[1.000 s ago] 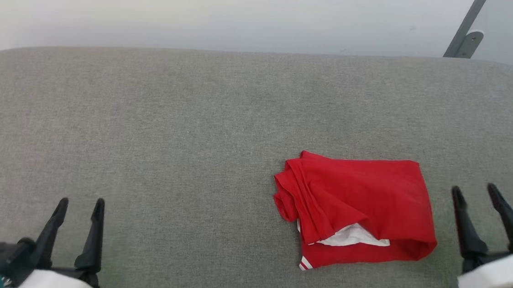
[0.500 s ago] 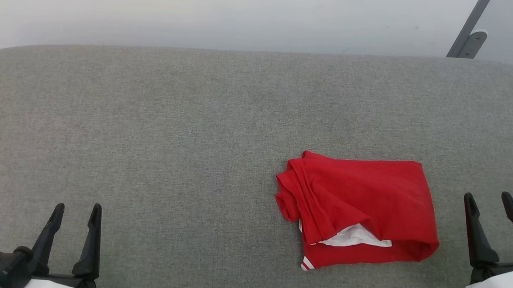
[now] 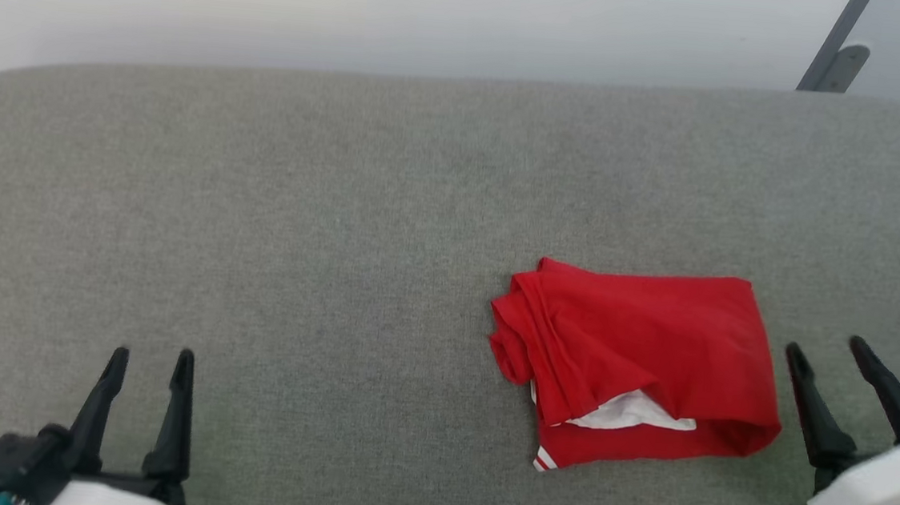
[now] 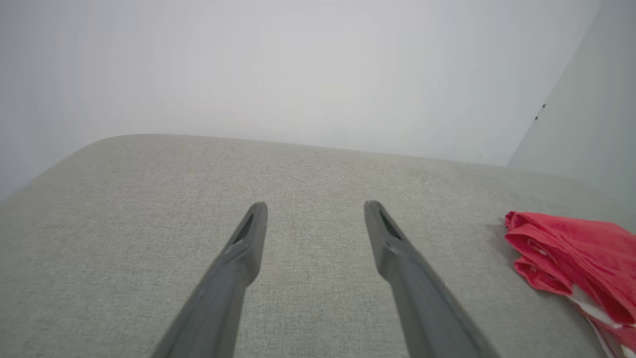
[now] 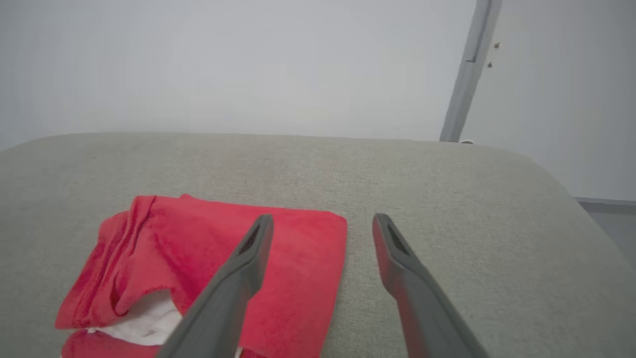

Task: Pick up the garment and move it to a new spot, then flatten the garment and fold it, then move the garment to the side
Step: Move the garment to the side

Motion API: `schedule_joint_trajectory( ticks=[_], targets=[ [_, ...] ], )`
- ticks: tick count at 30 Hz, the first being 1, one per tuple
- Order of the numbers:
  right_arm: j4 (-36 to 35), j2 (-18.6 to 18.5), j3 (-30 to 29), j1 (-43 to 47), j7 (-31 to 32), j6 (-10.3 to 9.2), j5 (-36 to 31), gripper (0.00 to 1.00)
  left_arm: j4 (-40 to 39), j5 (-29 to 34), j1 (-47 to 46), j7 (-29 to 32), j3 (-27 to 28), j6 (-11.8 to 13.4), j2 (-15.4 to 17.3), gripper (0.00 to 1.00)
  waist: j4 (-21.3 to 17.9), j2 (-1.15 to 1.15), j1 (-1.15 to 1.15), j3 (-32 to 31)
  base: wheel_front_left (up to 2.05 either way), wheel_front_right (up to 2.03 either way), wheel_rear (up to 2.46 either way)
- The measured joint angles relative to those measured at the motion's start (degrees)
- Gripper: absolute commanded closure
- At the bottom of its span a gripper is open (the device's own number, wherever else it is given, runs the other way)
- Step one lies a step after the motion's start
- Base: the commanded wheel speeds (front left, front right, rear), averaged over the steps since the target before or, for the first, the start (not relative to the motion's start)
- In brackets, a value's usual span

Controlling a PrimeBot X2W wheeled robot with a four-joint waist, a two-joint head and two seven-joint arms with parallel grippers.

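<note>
Head view: high above the bench [image 3: 260, 213], tilted steeply down, garment [image 3: 635, 355] right of centre. Left wrist view: low, well left of the garment, facing the wall [image 4: 298, 74] along the left end effector [image 4: 315, 206]. Right wrist view: low, close at the garment's right edge, same heading. All share garment and bench.

Garment [image 4: 571, 253] partly beyond left-wrist view's edge
</note>
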Motion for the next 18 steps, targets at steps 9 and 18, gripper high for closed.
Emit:
schedule_joint_trajectory(
  ticks=[9, 18],
  targets=[
    [0.9, -9.0, 5.2, -10.2, 25.1, 0.01, 3.6, 0.00, -0.1, 0.0, -6.8, 0.0, -3.8, 0.0, -0.6, 0.00, 0.4, 0.00, 0.00, 6.2, 0.00, 0.00, 0.00],
    [-0.9, -13.2, 6.4, -16.1, 47.8, 0.01, 9.8, 0.00, 0.4, -0.6, -12.9, 0.0, -6.4, 0.0, -0.9, 0.00, 2.0, 0.00, 0.00, 13.1, 0.00, 0.00, 0.00]
  ],
)
